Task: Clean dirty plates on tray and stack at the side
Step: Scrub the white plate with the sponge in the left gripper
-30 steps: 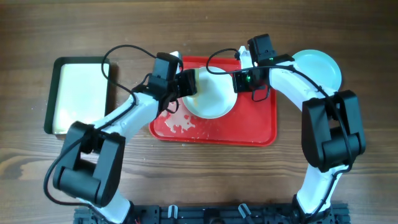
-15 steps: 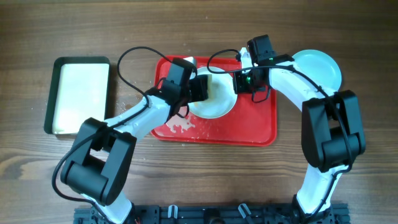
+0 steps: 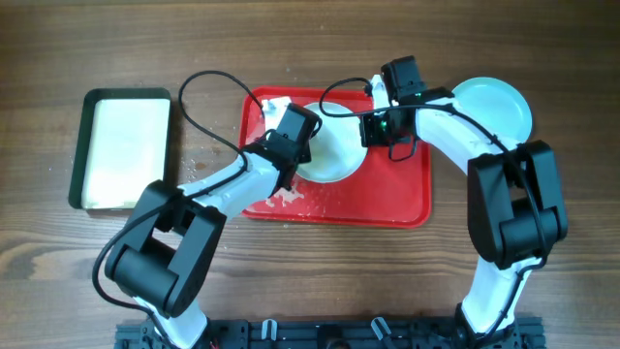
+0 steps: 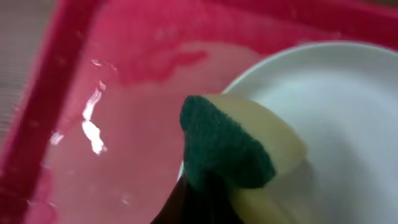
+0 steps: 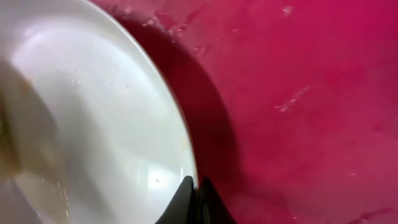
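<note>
A pale plate lies on the red tray, toward its far side. My left gripper is shut on a sponge with a green scouring face and a yellow body, held at the plate's left rim over the wet tray floor. My right gripper is shut on the plate's right rim, its fingertips pinching the edge of the plate above the tray. A pale blue plate sits on the table to the right of the tray.
A dark-rimmed cream tray stands at the left of the wooden table. White foam or water patches lie on the red tray's front left. Cables loop above both wrists.
My left gripper has turned and moved slightly nearer with the sponge, staying at the plate's left rim. The right arm has held the plate nearly still.
</note>
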{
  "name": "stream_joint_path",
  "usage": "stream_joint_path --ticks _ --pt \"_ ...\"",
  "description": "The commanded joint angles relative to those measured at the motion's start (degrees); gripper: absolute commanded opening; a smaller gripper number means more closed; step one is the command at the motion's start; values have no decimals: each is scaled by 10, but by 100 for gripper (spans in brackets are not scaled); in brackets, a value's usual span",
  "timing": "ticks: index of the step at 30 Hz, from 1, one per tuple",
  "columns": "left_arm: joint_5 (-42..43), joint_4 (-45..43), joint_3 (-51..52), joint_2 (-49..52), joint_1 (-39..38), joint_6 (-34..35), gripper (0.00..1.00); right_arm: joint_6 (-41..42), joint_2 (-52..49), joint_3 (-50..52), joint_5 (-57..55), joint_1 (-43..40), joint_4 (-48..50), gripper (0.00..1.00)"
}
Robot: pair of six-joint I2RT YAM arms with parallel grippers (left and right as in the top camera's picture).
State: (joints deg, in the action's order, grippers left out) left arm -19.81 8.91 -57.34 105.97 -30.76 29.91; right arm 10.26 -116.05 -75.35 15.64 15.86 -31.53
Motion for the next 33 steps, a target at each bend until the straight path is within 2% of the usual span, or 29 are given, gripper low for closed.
stream_joint_path --ticks 1,4,6,8,11,15,16,21,23,27,29,31,33 --pt "-128 -21 -6 5 15 -57 4 3 -9 12 -31 -3 -3 4" --pt "-73 -41 -13 -19 13 -55 4 3 -9 12 -31 -3 -6 4" --pt "78 -77 -13 -27 14 -55 4 4 -9 12 -31 -3 -5 4" --pt "182 -90 -13 -18 14 -31 4 4 -9 12 -31 -3 -4 4" --pt "241 -90 -13 14 12 21 4 4 -9 12 -31 -3 -3 4" --pt "241 -89 -13 52 13 18 4 4 -9 12 -31 -3 2 4" --pt "220 -89 -13 59 13 -1 4 4 -9 12 -31 -3 3 4" --pt "-56 -79 -13 61 14 -73 4 4 -9 12 -31 -3 4 4" --pt "-144 -90 -13 61 15 -77 4 4 -9 12 -31 -3 4 4" --pt "-184 -127 -13 54 18 -116 4 3 -9 12 -31 -3 3 4" --pt "-156 -142 -13 28 17 -114 4 3 -9 12 -31 -3 2 4" --pt "-48 -155 -13 6 17 -95 4 3 -9 12 -31 -3 2 4" --pt "120 -163 -13 4 18 -27 4 4 -9 12 -31 -3 2 4"
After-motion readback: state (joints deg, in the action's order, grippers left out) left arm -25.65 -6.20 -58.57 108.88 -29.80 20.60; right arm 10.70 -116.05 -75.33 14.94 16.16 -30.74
